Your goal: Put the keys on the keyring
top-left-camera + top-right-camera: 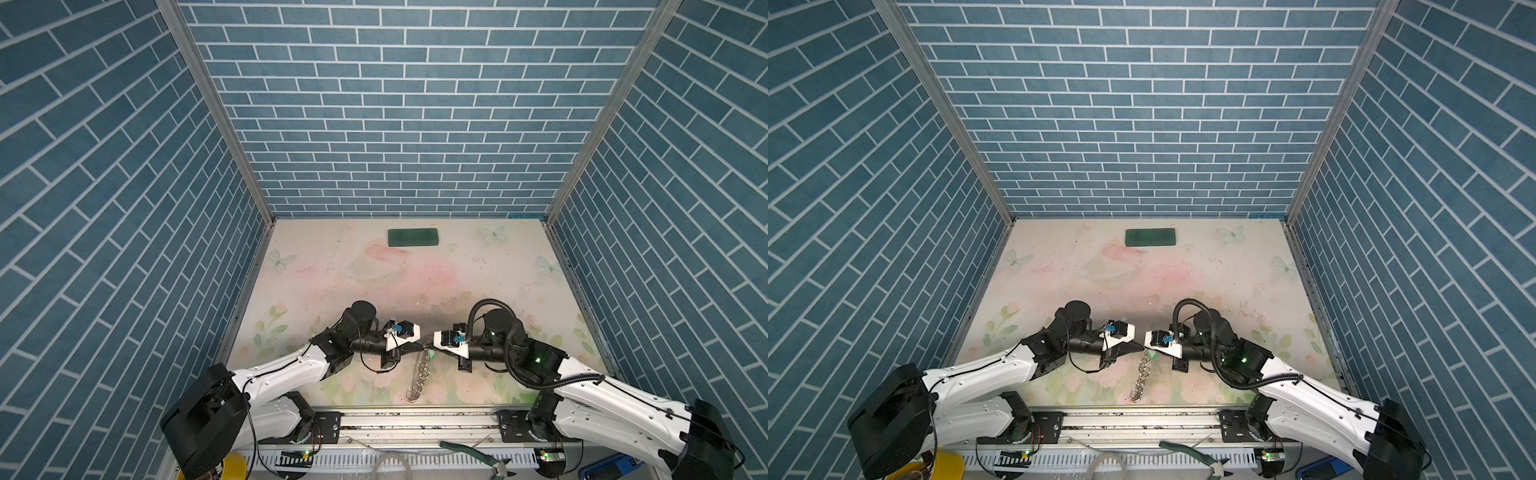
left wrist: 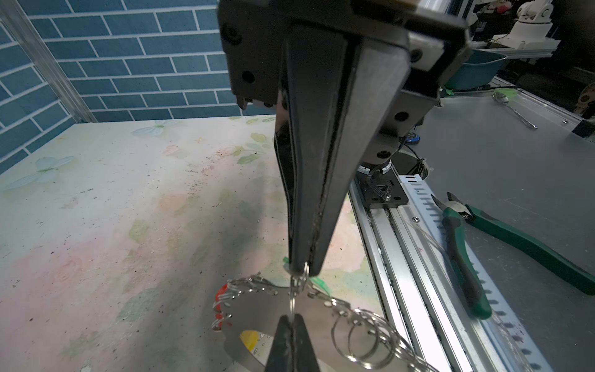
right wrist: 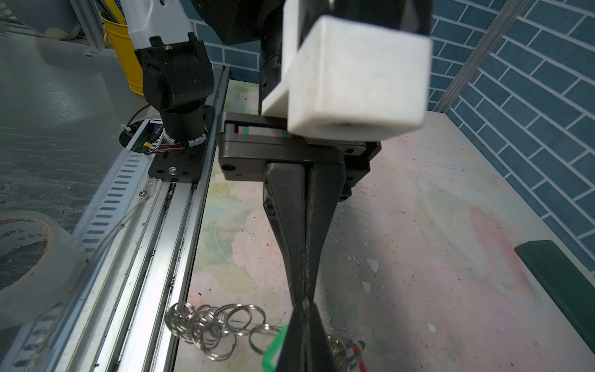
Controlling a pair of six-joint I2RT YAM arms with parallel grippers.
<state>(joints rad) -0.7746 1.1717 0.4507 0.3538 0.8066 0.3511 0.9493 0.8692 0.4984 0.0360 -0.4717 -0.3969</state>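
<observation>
Blue brick-pattern walls close in three sides of a pastel counter printed with butterflies and flowers and speckled with dark scuffs. A dark green block lies near the back wall. At front-centre the left gripper has its jaws pressed together on a thin split ring, tip to tip with the right gripper, likewise pinched on that ring. The keyring hangs below them, a green-tagged key just beside the tips.
</observation>
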